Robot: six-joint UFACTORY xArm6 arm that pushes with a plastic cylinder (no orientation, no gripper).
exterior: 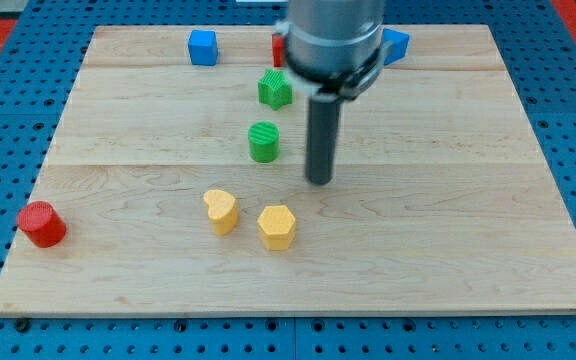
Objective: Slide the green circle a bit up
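Observation:
The green circle [264, 141] stands near the middle of the wooden board [448, 240]. My tip [319, 181] is on the board to the right of it and slightly lower, a short gap away, not touching. A green star-shaped block [275, 89] sits just above the circle.
A yellow heart [221, 211] and a yellow hexagon [277, 227] lie below the circle. A red cylinder [42, 223] is at the left edge. A blue cube [203, 47] sits at the top. A red block [279, 48] and a blue block [395, 44] are partly hidden behind the arm.

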